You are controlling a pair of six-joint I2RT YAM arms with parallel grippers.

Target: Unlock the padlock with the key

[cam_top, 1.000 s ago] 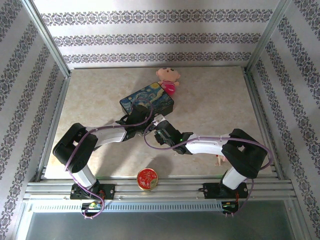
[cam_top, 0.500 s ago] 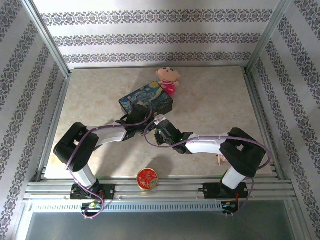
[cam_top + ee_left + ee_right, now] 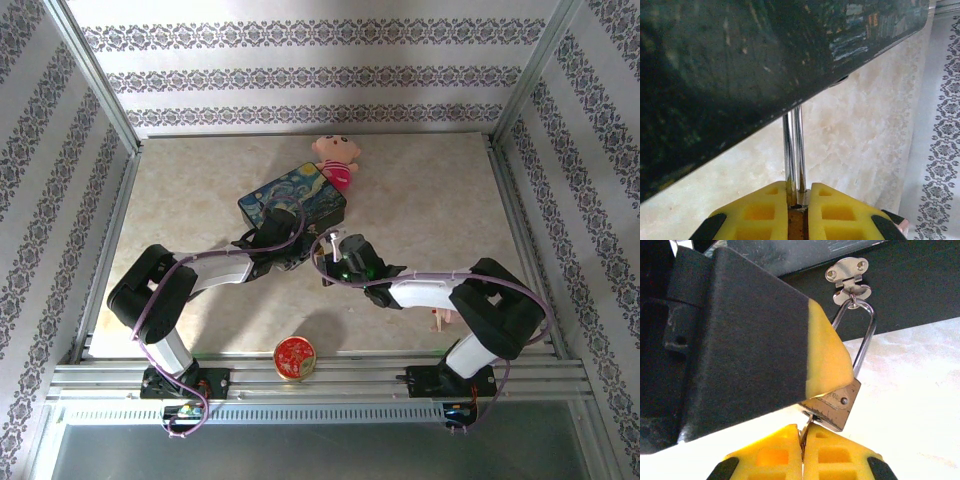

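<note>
Between the left fingers (image 3: 822,205), the padlock (image 3: 834,407) is being pinched by its brass body, its shackle (image 3: 866,335) running away from their tips up to the hasp (image 3: 850,277) on the blue tin box (image 3: 920,285). Just past the tips of the right fingers (image 3: 815,442), which are pressing together on the key (image 3: 805,424), the blade is entering the lock's underside. The risk is lying in the twist. The thin key may end up slipping between the pads, or the body turning within the left fingers, tugging the hasp and dragging the box across the worktop (image 3: 920,390).
</note>
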